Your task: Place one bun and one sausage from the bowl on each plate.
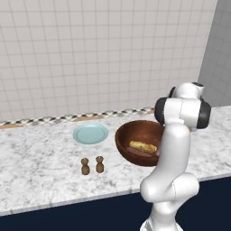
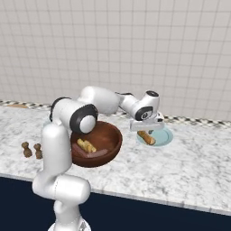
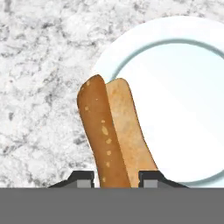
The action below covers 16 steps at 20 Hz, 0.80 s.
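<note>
Claw (image 3: 116,179) was clamped on a bun (image 3: 114,133), held above the rim of the right plate (image 2: 163,137). Bowl (image 2: 110,144) on tabletop (image 2: 189,167) held another bun (image 1: 142,146) w/ sausage (image 1: 140,154); left plate (image 1: 90,134) bare.

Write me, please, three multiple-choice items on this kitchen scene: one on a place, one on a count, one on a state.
1. Where is the bun that the hand holds?
A. over a plate's edge
B. inside the bowl
C. beside the shakers

2. How many pale blue plates stand on the counter?
A. one
B. two
C. four

3. How is the hand?
A. wide open
B. shut on the bun
C. shut on nothing

Key: 1 A, the hand view shows the bun across the plate's rim; 2 B, one on each side of the bowl; 3 B, the fingertips flank the bun.
</note>
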Available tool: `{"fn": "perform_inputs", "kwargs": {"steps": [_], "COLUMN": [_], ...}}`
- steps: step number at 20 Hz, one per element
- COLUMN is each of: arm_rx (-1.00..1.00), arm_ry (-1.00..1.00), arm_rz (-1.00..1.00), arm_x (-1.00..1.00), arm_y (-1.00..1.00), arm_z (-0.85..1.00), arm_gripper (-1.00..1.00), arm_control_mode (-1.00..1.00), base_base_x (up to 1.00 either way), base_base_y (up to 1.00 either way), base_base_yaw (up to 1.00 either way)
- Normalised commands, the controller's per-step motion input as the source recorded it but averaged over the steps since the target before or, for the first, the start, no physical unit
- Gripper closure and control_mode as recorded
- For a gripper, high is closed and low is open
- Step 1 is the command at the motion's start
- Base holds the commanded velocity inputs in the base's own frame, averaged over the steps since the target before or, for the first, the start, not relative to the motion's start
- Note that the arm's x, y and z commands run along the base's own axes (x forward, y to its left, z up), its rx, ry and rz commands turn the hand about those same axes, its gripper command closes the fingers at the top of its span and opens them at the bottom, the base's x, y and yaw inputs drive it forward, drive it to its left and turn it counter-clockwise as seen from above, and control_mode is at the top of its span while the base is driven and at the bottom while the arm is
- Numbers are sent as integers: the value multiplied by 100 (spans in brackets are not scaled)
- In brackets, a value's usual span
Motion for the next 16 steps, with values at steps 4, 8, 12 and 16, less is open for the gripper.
{"fn": "perform_inputs", "kwargs": {"steps": [4,8,12,16], "arm_rx": [0,2,0,-9], "arm_ry": [7,-12,-18,-5], "arm_rz": [0,2,0,0], "arm_x": [34,-28,-32,-72], "arm_y": [-14,-11,43,100], "arm_z": [-37,31,51,17], "arm_gripper": [100,-100,-100,-100], "arm_control_mode": [-100,-100,-100,-100], "base_base_x": [0,0,0,0], "base_base_y": [0,0,0,0], "base_base_yaw": [0,0,0,0]}}
